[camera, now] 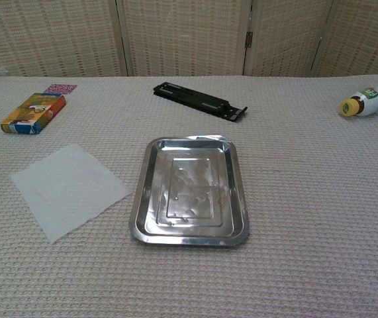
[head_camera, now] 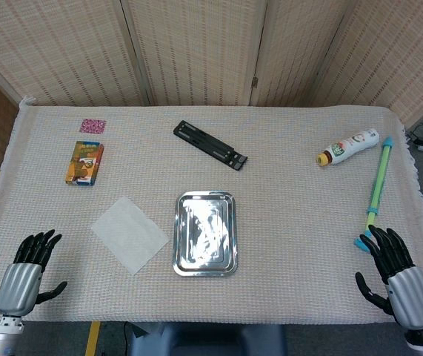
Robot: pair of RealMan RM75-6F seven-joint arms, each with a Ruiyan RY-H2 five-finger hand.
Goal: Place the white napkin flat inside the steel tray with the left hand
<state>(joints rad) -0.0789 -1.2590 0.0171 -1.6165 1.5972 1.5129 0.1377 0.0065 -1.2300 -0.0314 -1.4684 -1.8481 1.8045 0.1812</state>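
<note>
A white napkin lies flat on the table, turned like a diamond, just left of the steel tray. The tray is empty and sits at the table's middle front. My left hand hovers at the front left corner, fingers spread, holding nothing, well short of the napkin. At the front right corner my right hand is likewise spread and empty. Neither hand shows in the chest view.
A colourful small box and a pink patterned square lie at the back left. A black bracket lies behind the tray. A white bottle and a green-blue stick lie at the right.
</note>
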